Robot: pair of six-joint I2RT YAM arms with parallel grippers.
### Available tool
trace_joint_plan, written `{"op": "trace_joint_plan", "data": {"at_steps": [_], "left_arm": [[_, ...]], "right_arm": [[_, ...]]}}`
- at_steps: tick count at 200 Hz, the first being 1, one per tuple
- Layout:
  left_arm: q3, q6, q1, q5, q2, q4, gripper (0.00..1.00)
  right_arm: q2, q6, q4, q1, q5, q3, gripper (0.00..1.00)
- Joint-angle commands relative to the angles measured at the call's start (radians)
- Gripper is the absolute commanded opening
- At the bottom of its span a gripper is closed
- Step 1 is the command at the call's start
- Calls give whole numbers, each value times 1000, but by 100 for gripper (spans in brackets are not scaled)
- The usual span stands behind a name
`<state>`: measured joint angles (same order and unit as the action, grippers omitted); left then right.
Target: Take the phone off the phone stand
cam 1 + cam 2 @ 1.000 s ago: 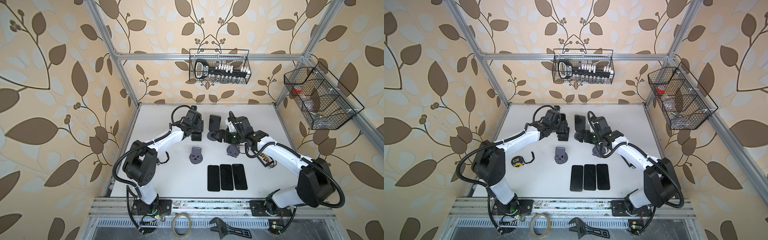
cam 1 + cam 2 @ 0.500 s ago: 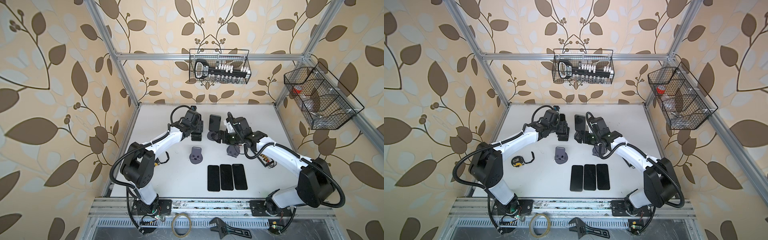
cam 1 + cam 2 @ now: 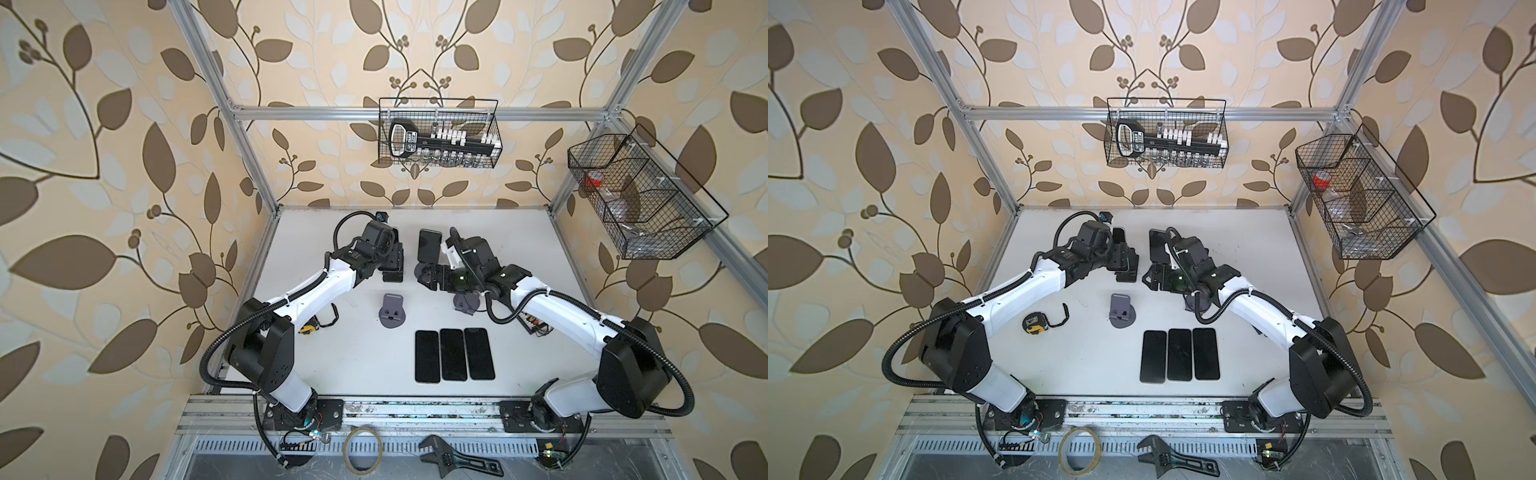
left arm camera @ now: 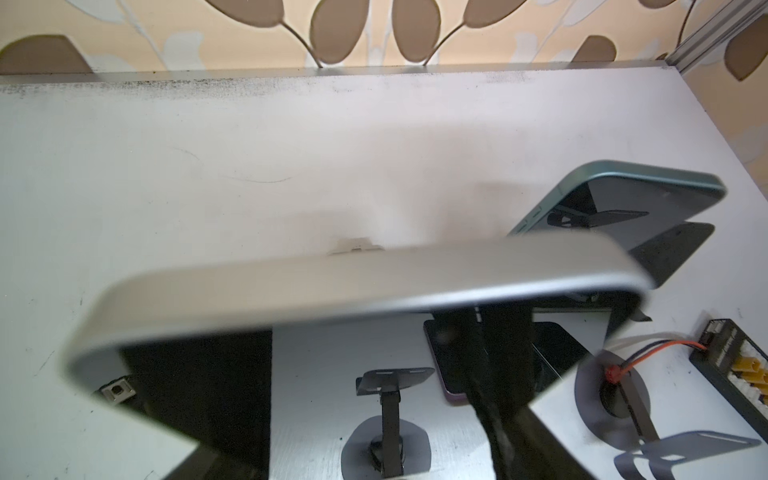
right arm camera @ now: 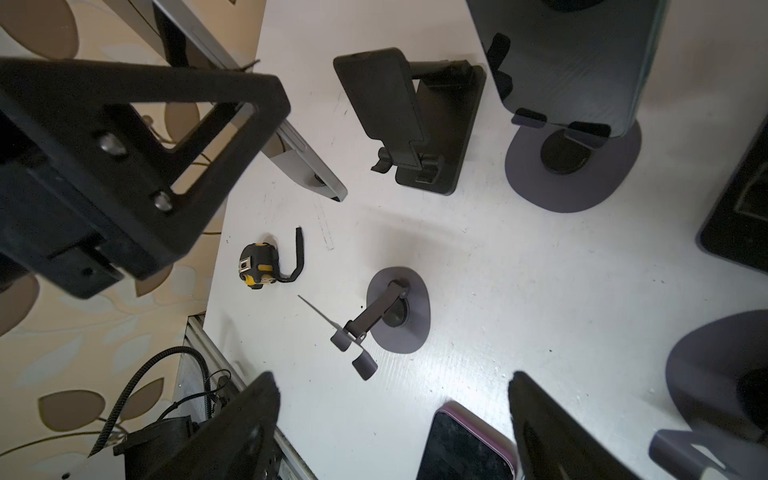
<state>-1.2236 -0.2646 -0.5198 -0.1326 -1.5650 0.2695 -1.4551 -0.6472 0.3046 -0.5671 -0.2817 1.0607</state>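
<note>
In a top view, my left pincer [image 3: 392, 254] hangs over the black phone stand [image 3: 393, 275]. Left wrist: it's pinching the silver-edged phone [image 4: 374, 282] above the desk [image 4: 208, 145]. Right wrist: my right pincer [image 5: 392, 399] is spread, and the phone is off the stand, just beside it.

1. An empty grey stand [image 3: 392, 312] is seen on the white table [image 3: 357, 374].
2. Just beyond it, toward the back wall, the left gripper [image 3: 392, 261] is seen beside a black stand [image 3: 393, 276].
3. Beyond it and to the right, the right gripper [image 3: 423, 274] is seen near the foot of an upright phone [image 3: 429, 245].
4. In front of it and to the right, three dark phones [image 3: 454, 354] are laid flat, side by side.
</note>
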Motion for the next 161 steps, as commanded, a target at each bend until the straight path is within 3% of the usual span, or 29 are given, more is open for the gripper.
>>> {"op": "trace_joint_plan", "data": {"at_steps": [1,161], "left_arm": [[1,-4,3,0,79,-27,69],[115,-4,4,0,339,93,68]], "right_arm": [[33,-15,-10,-19,0,19,87],[77,-81,-16,-187,87,30,86]]}}
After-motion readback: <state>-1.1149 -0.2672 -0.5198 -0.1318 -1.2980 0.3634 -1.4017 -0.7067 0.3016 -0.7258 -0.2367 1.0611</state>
